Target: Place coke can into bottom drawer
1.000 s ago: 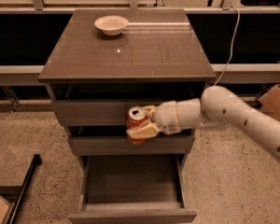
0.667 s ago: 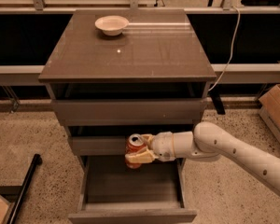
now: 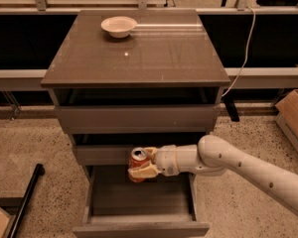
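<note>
The coke can is a red can with a silver top, held upright in my gripper, whose pale fingers are shut around its sides. It hangs over the back part of the bottom drawer, which is pulled open toward the camera and shows a bare grey-brown floor. The can is just in front of the middle drawer's front panel. My white arm reaches in from the right.
A white bowl stands at the back left of the cabinet top. A black bar lies on the speckled floor at left. A cardboard box sits at right. A white cable hangs behind.
My gripper has carried the can downward, from level with the middle drawer to the opening of the bottom drawer. The arm has swung lower.
</note>
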`<state>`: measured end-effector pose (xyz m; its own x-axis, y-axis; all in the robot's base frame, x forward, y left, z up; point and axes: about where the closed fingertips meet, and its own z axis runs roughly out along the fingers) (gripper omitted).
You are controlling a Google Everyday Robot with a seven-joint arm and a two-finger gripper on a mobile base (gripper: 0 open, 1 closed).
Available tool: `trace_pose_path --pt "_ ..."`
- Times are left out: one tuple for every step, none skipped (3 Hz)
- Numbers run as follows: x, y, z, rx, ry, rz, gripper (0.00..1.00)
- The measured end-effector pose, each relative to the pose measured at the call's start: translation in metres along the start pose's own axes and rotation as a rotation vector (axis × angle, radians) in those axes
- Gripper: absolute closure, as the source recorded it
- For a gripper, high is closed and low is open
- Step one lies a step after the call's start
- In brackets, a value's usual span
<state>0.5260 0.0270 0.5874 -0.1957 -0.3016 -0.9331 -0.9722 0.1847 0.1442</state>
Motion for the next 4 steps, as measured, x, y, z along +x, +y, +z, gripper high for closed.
trace_pose_path --pt "0.044 -0.014 0.032 0.023 0.042 -0.026 1.0" --pt "0.1 -0.032 0.049 0.071 0.045 0.045 1.0" --pt "0.117 -0.028 0.062 0.059 0.034 0.071 1.0" --pt "0.133 -0.034 0.082 0.059 0.021 0.067 1.0"
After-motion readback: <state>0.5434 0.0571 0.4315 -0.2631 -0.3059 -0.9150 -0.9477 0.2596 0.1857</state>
